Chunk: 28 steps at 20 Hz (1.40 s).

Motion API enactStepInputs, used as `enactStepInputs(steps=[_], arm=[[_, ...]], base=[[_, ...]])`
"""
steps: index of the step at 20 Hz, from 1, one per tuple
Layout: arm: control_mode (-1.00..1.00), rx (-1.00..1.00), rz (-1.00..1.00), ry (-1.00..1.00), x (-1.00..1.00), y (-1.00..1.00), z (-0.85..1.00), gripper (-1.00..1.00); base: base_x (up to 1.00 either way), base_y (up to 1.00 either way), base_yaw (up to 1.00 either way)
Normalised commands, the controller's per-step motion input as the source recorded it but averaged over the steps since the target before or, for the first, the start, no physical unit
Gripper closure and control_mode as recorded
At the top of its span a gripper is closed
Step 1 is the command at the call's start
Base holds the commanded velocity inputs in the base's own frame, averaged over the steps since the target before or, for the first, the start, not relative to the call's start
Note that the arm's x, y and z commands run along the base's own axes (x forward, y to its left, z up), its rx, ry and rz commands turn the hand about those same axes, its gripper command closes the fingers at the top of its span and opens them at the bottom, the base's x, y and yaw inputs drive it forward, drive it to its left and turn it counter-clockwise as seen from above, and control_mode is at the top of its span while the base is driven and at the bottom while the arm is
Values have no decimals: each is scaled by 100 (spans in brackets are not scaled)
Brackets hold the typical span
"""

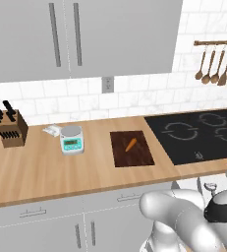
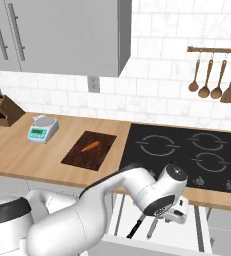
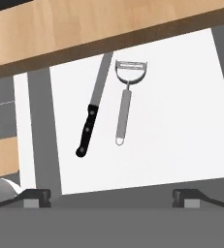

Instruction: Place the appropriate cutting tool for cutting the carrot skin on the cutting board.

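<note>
In the hand view, the gripper (image 3: 111, 196) hangs above an open white drawer (image 3: 181, 121), its two dark fingertips set wide apart at the bottom of the picture and holding nothing. Below them on the drawer floor lies the cutting tool (image 3: 125, 99), a slim light-grey peeler whose long axis runs nearly straight up the picture, its looped blade head toward the counter edge and its handle end toward the camera. Just beside it, on its left and not touching, lies a black-handled knife (image 3: 91, 116), slanted slightly, its black handle nearer the camera and its grey blade reaching up under the counter's lip. In the right base view, the white arm bends down over the counter front, and the peeler (image 2: 151, 229) and the knife (image 2: 135, 227) show as two thin shapes in the drawer (image 2: 187, 235) under the hand. Farther back, on the wooden counter (image 1: 36, 167), the cutting board (image 1: 131, 148) lies flat between a white kitchen scale (image 1: 71, 139) and the black cooktop (image 1: 203, 133). The carrot (image 1: 130, 144) rests on the board's middle, lying at a slant. At the counter's far left stands a knife block (image 1: 9, 126), and wooden utensils (image 1: 214, 64) hang from a rail on the tiled wall beyond the cooktop.
</note>
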Motion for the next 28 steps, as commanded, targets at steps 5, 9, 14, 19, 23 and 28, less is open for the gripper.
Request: enactStepInputs(steps=[5,9,14,19,23,28], arm=[[-100,0,0,19,2,-12,-38,-100],[-100,0,0,22,9,-13,-27,-100],[-100,0,0,14,0,-18,-38,-100],[-100,2,0,8,0,-14,-38,-100],[-100,2,2,7,-10,-12,-38,-100],[-100,2,7,4,-44,-8,-39,-100]], base=[[0,0,0],[0,0,0],[0,0,0],[0,0,0],[0,0,0],[0,0,0]])
